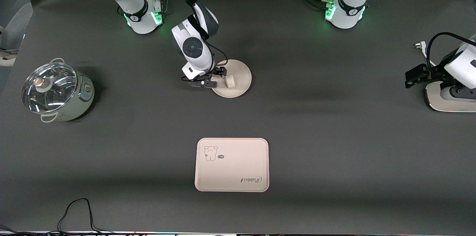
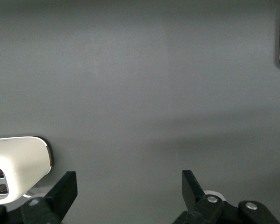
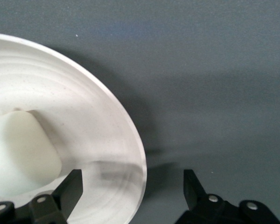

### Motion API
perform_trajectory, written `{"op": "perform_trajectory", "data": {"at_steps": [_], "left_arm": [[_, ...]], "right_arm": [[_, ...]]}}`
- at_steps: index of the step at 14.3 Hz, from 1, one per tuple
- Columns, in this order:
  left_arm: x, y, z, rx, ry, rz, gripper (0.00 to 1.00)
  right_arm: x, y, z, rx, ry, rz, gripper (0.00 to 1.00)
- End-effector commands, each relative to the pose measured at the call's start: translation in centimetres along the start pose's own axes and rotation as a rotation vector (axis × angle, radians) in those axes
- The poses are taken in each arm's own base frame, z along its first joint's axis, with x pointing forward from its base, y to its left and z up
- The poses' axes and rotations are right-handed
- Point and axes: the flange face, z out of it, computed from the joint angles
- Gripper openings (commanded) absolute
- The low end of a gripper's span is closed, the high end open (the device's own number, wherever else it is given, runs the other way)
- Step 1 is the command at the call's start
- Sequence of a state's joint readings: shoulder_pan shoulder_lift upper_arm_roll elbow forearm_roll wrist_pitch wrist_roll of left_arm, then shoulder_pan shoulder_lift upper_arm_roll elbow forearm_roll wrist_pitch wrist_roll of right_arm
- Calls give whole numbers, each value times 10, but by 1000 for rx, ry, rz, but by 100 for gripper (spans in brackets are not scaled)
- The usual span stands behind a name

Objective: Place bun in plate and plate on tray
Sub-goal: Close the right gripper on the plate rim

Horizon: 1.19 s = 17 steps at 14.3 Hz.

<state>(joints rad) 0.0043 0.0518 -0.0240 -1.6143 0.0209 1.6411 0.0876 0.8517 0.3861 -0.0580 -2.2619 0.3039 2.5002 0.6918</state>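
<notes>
Dark grey matte table (image 1: 334, 124), evenly lit from above; pale wall strip along the top edge; possibly cables at the lower edge.

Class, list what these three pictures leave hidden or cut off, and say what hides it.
- Plate: front view, the right hand covers part of its rim.
- Bun: right wrist view, cut by the frame edge.
- White appliance: front view, left arm and frame edge hide most of it.
</notes>
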Motion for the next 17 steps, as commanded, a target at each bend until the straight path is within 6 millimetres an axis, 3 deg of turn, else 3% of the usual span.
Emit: {"op": "perform_trajectory", "data": {"at_steps": [1, 4, 7, 17], "left_arm": [[-1, 2, -4, 5, 14, -9, 100], [2, 2, 3, -9, 1, -106, 100], [6, 2, 1, -8, 36, -109, 100], [9, 3, 8, -6, 79, -108, 100]], "right_arm": [[-4, 3, -8, 21, 10, 19, 87], [-5, 3, -8, 21, 9, 39, 57], [-5, 3, -5, 18, 8, 40, 49], [-3, 3, -10, 52, -13, 77, 0]]}}
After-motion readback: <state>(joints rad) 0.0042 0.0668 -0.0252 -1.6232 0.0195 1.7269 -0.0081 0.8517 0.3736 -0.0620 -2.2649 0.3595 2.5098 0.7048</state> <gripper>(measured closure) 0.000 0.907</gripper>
